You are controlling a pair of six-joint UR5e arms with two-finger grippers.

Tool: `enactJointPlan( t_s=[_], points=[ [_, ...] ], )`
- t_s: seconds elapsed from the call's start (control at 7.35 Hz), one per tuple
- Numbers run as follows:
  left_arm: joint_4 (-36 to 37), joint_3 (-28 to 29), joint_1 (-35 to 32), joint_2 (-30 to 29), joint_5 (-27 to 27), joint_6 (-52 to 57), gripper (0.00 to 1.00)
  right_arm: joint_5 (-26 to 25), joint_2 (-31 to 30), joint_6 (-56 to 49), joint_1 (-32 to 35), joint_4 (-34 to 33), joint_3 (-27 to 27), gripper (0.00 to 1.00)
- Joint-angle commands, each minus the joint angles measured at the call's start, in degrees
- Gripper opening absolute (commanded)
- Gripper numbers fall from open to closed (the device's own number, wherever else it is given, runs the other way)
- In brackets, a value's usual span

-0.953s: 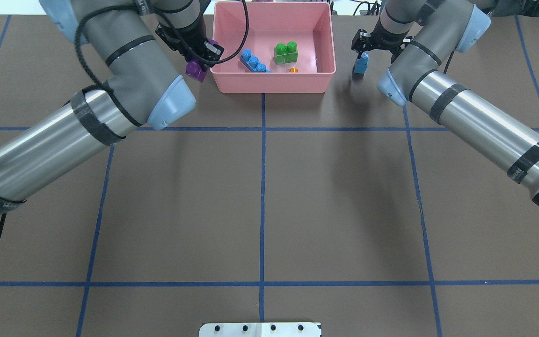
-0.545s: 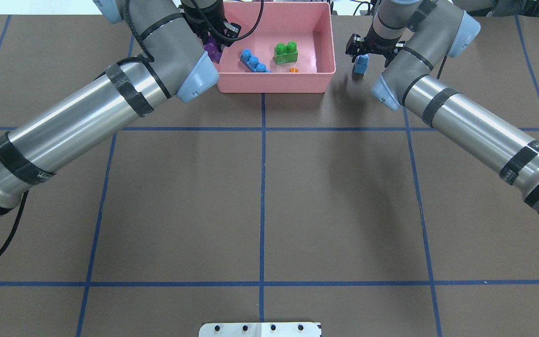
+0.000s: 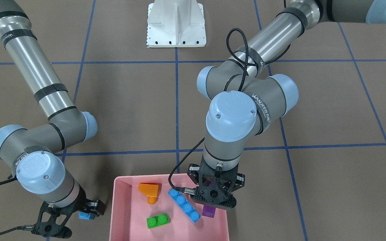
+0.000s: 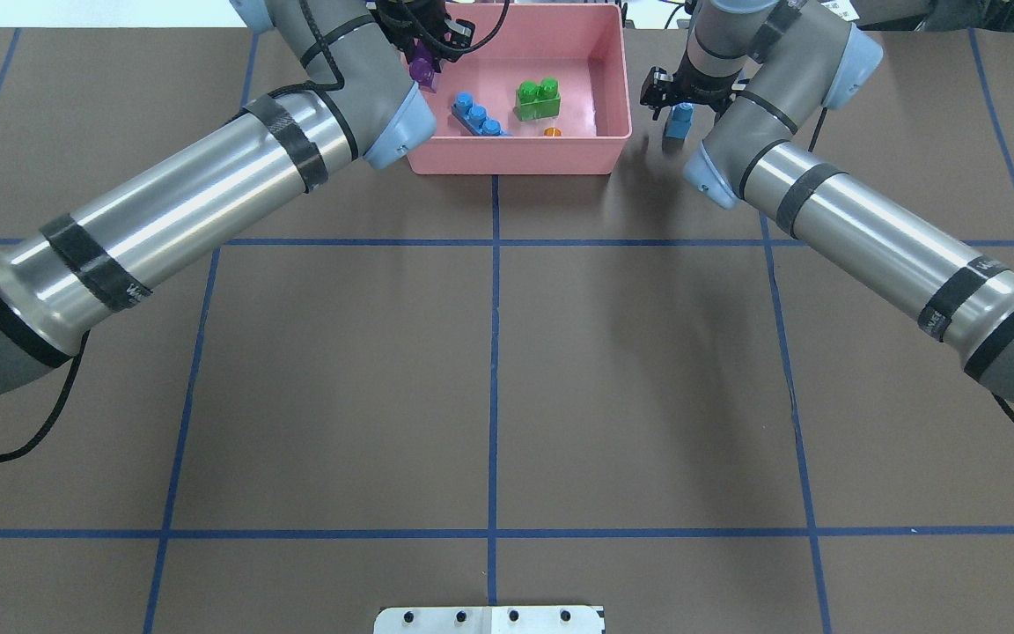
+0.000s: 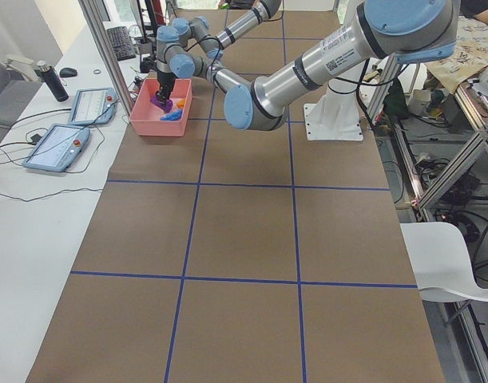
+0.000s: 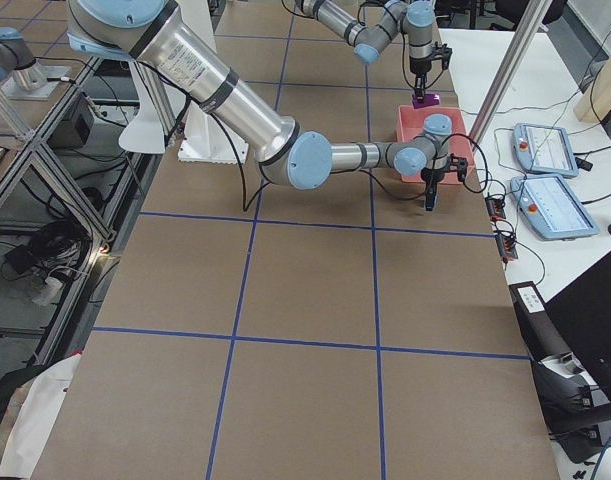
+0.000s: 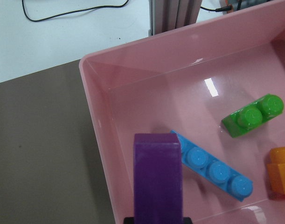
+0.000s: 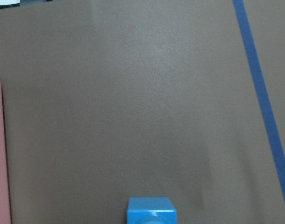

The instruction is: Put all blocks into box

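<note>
Exterior front-facing: whole orange blk (image 3: 149,192)

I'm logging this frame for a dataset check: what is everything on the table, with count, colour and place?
box: one, pink, far middle of the table
long brick: one, blue, lying in the box
two-stud brick: one, green, in the box
sloped brick: one, orange, in the box
purple brick: one, held over the box's inside, near one end
tiny brick: one, blue, on the table outside the box, on the robot's right
tape lines: several, blue, gridding the brown table
base plate: one, white, at the robot's edge
left gripper: shut on purple brick
right gripper: open around tiny brick
</note>
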Motion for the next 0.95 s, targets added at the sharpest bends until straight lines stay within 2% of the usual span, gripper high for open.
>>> enactJointPlan(
  t_s=[0.0,0.14,0.27,0.41,0.54,0.82],
  points=[
    [-5.72,7.39,0.46,-3.09,2.01,-1.3,0.0,-0.32,0.33,0.0,-0.38,0.05,-0.5,0.9],
    [-5.81,7.14,0.37,-3.1,1.92,-0.95,0.84,-0.32,0.33,0.0,-0.38,0.05,-0.59,0.76],
    [-5.55,6.0,0.29,-3.1,1.92,-1.3,1.0,-0.67,0.33,0.0,-0.38,0.05,-0.85,0.57],
    [-5.55,4.86,0.11,-3.1,1.92,-0.95,1.0,-0.67,0.33,0.0,-0.38,0.05,-0.85,0.12],
    [-4.85,1.63,-0.76,-2.4,1.57,-0.51,1.0,-0.76,0.33,-0.09,-0.38,0.05,-0.85,0.0],
    [1.97,-9.67,-2.51,4.42,-3.76,5.69,1.0,-0.15,2.95,-0.43,2.93,-0.04,-0.68,0.0]
  ],
)
